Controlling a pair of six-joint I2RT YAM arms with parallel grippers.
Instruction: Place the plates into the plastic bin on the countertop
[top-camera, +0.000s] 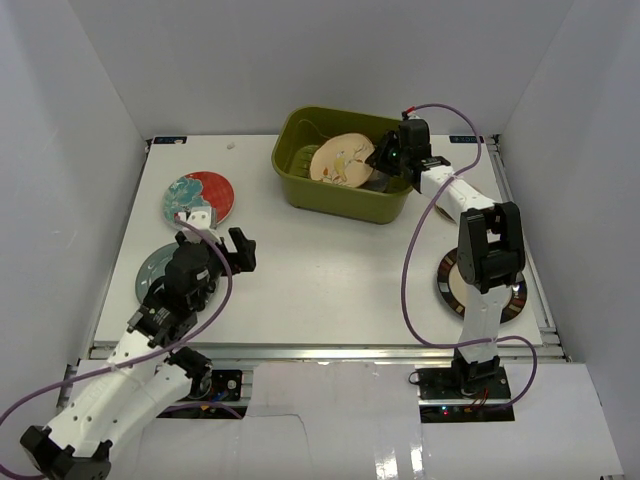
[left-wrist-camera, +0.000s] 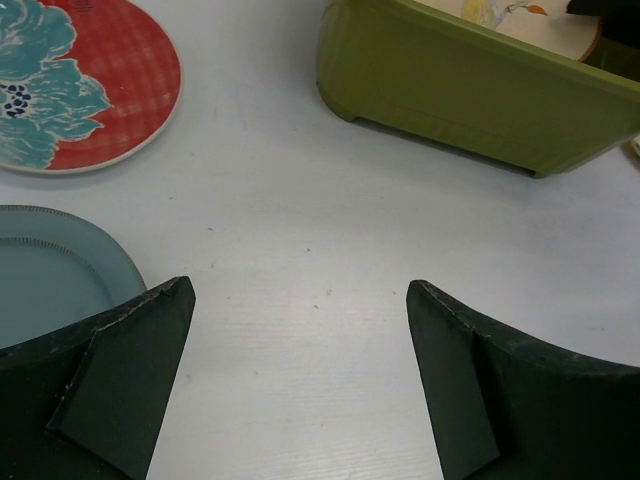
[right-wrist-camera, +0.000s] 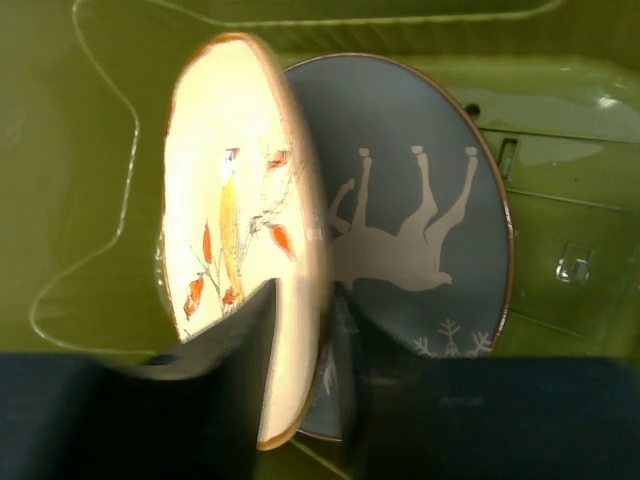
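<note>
The olive-green plastic bin (top-camera: 335, 195) stands at the back of the white countertop (top-camera: 330, 275). My right gripper (top-camera: 385, 155) is inside it, opening to let go of the rim of a cream plate with a bird design (top-camera: 338, 160), which is tilted on edge. In the right wrist view this cream plate (right-wrist-camera: 235, 220) stands between my fingers over a grey plate with a white deer (right-wrist-camera: 420, 230) lying on the bin floor (right-wrist-camera: 560, 210). My left gripper (top-camera: 228, 250) is open and empty above the countertop, between a red-and-teal floral plate (top-camera: 198, 197) and a blue-grey plate (top-camera: 148, 278).
A dark-rimmed beige plate (top-camera: 450, 290) lies at the right, partly under the right arm. In the left wrist view the floral plate (left-wrist-camera: 90, 80) is far left, the blue-grey plate (left-wrist-camera: 50, 285) near left, and the bin (left-wrist-camera: 470, 95) far right. White walls enclose the table.
</note>
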